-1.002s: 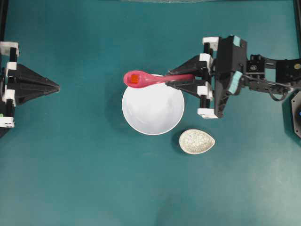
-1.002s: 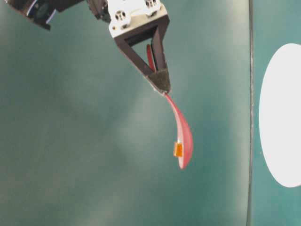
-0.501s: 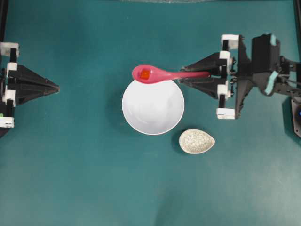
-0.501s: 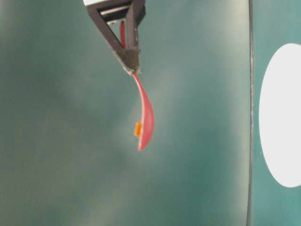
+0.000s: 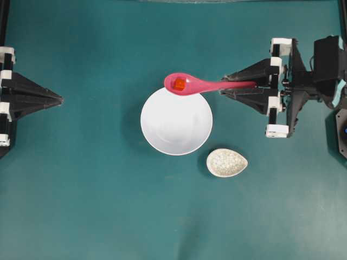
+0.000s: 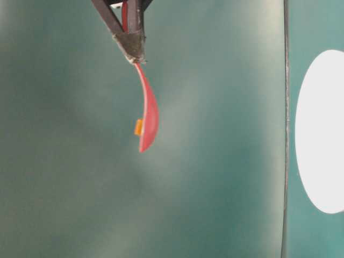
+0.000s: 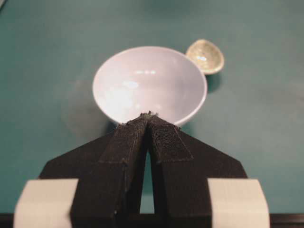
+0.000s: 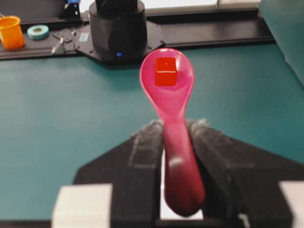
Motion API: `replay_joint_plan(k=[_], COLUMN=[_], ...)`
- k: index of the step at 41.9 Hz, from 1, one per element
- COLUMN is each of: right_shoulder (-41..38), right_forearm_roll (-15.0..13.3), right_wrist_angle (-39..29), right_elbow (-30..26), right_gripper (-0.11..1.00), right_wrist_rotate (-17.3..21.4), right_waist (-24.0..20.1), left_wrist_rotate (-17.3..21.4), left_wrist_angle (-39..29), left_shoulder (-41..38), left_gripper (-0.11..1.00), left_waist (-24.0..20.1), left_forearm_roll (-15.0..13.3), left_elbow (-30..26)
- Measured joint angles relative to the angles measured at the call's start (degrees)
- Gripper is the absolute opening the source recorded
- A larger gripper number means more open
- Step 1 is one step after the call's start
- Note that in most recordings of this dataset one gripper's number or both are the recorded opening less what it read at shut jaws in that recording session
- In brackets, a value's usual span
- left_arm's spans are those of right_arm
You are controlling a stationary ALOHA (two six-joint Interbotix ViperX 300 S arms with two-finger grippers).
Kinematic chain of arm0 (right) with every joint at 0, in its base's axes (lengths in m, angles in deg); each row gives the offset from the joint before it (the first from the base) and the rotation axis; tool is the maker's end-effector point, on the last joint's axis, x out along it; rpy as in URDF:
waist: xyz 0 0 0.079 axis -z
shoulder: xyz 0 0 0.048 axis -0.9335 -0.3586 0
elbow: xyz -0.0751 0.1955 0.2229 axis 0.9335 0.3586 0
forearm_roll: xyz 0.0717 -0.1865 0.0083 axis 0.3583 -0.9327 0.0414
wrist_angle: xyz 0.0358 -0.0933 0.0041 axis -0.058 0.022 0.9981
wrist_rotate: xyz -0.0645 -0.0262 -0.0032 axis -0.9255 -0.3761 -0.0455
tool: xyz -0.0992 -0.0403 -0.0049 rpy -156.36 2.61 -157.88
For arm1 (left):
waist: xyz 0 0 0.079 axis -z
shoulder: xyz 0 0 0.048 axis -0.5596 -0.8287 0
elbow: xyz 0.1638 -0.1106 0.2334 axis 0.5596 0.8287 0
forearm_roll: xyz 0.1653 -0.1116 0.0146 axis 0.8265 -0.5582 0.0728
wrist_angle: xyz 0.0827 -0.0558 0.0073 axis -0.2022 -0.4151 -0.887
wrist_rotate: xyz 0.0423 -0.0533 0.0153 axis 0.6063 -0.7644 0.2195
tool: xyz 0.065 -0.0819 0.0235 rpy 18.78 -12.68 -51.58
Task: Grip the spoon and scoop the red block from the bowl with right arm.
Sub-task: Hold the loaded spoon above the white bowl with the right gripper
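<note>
Right end effector [image 5: 223, 90]: clenched on the handle of the spoon [image 5: 203, 85], 1 padded finger [image 8: 142, 152] on each side of it; it points left in the overhead view.
Spoon: held about level, scoop end toward the left, hanging over the upper rim of the bowl [image 5: 162, 142] as seen from above; in the table-level view it shows edge-on below the finger tips, clear of the worktop [image 5: 108, 206].
Red block [image 5: 179, 83]: sits in the scoop of the spoon, near its middle; in the right wrist view 1 face and the top are plain to see.
Bowl: white, round, near the middle of the worktop; its inside looks bare in the left wrist view, though the near wall is hidden behind the left end effector there.
Speckled dish [image 5: 226, 162]: small beige oval, just beside the bowl at its lower right, apart from it; nothing seen in it.
Left end effector [image 5: 60, 99]: fingers pressed together at the tips, grasping nothing, at the left edge, well apart from the bowl.
Open room: bare teal worktop on all sides of the 2 dishes, widest below them and between the bowl and the left end effector.
Edges: black rails run along the left and right borders of the overhead view.
</note>
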Motion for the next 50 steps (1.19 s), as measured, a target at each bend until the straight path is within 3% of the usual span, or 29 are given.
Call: replay_joint_plan(k=[23, 50], right_shoulder=[-1.76, -8.17], right_forearm_roll=[0.0, -0.09], right_wrist_angle=[-7.38, -7.03], right_elbow=[0.0, -3.6], right_gripper=[0.24, 0.24], right_wrist_rotate=[0.44, 0.35], right_waist=[-0.09, -0.7], left_wrist_rotate=[-0.18, 0.09], left_wrist_angle=[0.09, -0.44], left_shoulder=[0.0, -0.09], left_gripper=[0.0, 0.0], left_waist=[0.0, -0.09], left_forearm_roll=[0.0, 0.0], left_elbow=[0.0, 0.0])
